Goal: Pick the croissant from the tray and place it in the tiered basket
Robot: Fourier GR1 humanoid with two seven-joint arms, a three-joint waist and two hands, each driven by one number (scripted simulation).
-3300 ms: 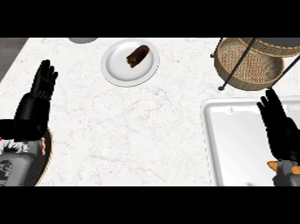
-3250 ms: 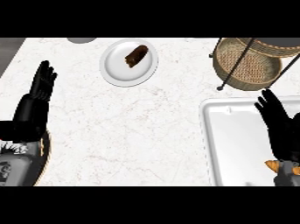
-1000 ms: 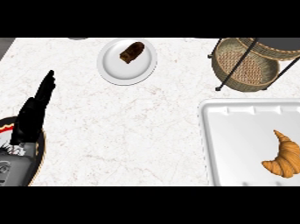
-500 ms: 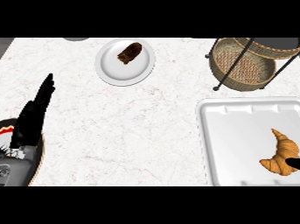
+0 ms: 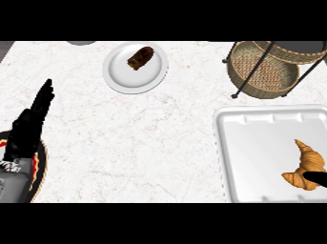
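Step in hand: we close on croissant (image 5: 305,164), not yet lifted.

Croissant lies in white tray (image 5: 264,143), toward tray's 4 o'clock corner. Long axis runs roughly 12 to 6 o'clock; pointed tip at 12, broad curved end at 6, hooking toward 7.

Right hand (image 5: 326,179): only dark sliver shows at picture's 4 o'clock edge, touching croissant's lower end. We cannot tell its state.

Left hand (image 5: 31,125): at 9 o'clock, fingers straight, resting, holds nothing.

We judge: take croissant across thick middle, not thin tip; lift clear of tray rim before travel toward tiered basket (image 5: 264,71) at 1 o'clock.
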